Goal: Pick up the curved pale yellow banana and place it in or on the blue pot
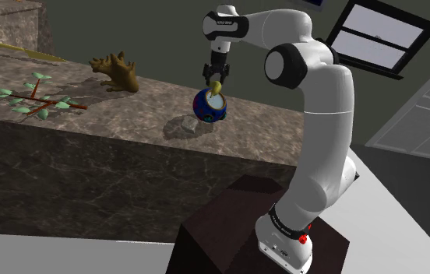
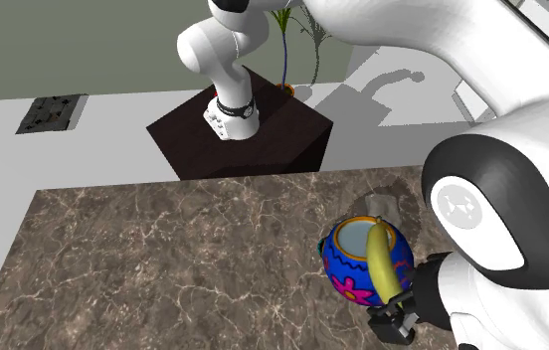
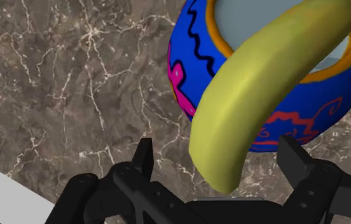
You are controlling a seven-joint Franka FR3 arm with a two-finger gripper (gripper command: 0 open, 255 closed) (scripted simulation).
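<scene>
The black gripper [image 3: 217, 147] is released. Its two fingers stand wide apart and do not touch the yellow banana [image 3: 257, 102] between them. The banana lies across the rim of the blue pot [image 3: 333, 95]. One end is over the pot's open top and the other end sticks out toward the gripper. The pot sits on the brown stone counter [image 1: 112, 132]. In the shoulder view the gripper hangs at 12 o'clock from the pot. A brown spiky thing [image 1: 116, 72] lies at 10 o'clock from the pot, well apart.
</scene>
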